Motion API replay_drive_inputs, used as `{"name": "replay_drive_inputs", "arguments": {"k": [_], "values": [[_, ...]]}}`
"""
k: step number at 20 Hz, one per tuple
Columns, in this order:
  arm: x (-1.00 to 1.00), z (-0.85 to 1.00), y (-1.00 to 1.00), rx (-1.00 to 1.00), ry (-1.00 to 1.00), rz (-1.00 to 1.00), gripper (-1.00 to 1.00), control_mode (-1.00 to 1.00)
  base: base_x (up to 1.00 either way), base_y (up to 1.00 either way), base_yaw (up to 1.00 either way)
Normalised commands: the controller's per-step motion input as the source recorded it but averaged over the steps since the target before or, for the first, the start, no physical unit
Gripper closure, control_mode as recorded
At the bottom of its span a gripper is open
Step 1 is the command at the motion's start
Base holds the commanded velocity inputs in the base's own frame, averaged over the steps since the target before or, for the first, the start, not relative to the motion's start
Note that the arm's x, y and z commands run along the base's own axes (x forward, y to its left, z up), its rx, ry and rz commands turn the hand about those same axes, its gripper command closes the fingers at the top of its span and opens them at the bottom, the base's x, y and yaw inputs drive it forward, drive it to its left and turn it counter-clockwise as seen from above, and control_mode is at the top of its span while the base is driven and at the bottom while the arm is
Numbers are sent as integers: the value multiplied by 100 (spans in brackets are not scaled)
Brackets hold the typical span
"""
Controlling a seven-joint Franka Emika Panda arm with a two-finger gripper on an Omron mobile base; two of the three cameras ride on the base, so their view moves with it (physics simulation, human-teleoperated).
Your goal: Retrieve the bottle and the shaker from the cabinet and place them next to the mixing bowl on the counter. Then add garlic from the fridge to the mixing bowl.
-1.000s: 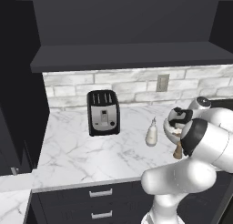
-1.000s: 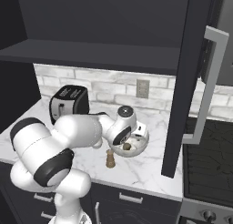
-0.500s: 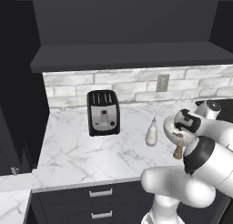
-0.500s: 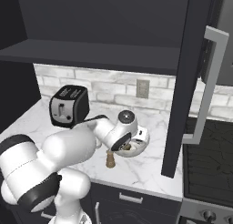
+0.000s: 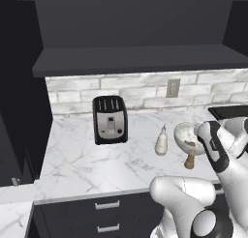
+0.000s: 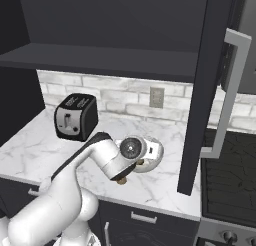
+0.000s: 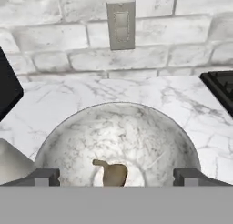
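The whitish speckled mixing bowl [image 7: 116,136] sits on the marble counter [image 5: 82,159], right in front of my gripper [image 7: 116,176]. Its two fingertips [image 7: 43,176] stand wide apart and open, holding nothing. Between them, inside the bowl, shows the brownish garlic. The shaker [image 5: 190,159] stands upright just in front of the bowl [image 5: 186,134]. To the bowl's left stands the creamy-white bottle [image 5: 161,141], also upright. The dark cabinet [image 5: 135,58] hangs above, its door [image 6: 207,90] swung open.
A black toaster [image 5: 110,119] stands at the left of the counter. A wall socket [image 7: 121,25] sits in the brick backsplash behind the bowl. A black stove [image 6: 230,170] adjoins the counter on the right, under the open door's grey handle [image 6: 227,95].
The arm has swung and the hand has drawn back from the bowl, and the shaker stays upright by it. Bottle and bowl have not moved.
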Motion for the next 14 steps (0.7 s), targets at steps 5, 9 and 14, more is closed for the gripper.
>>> {"name": "replay_drive_inputs", "arguments": {"k": [5, 9, 14], "values": [[-21, 99, 1, 0, -11, 11, -100, -100, 0, 0, 0], [-39, 74, 4, -5, 7, 9, -100, -100, 0, 0, 0], [-41, 68, 0, -7, 10, 4, -100, -100, 0, 0, 0]]}}
